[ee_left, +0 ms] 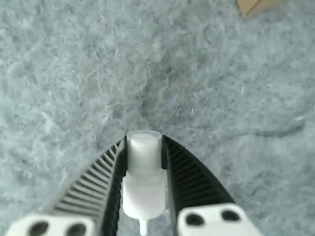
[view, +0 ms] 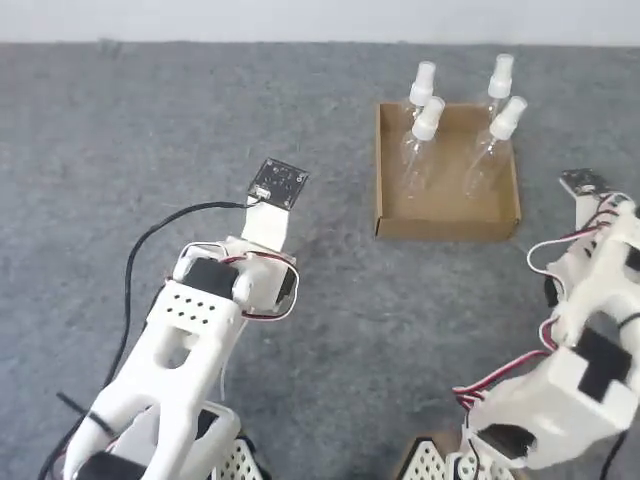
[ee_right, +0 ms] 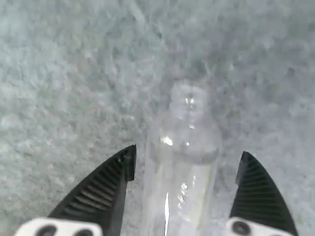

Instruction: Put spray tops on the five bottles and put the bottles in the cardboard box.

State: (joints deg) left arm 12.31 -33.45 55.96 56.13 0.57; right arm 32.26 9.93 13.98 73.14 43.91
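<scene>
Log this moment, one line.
cardboard box: four capped bottles | left gripper: shut on spray top | right gripper: open around uncapped bottle

base of clear bottle [ee_right: 181, 162] cut off by frame edge, cardboard box [ee_left: 253, 5] mostly cropped

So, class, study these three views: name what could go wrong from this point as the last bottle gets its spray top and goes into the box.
1. The right gripper stands open, jaws clear of the uncapped bottle; pressed on ungripped, it may slide away.
2. The left gripper pinches the small spray top; slight tilt could miss the narrow neck.
3. The cardboard box already holds four capped bottles; a fifth might knock them.
</scene>
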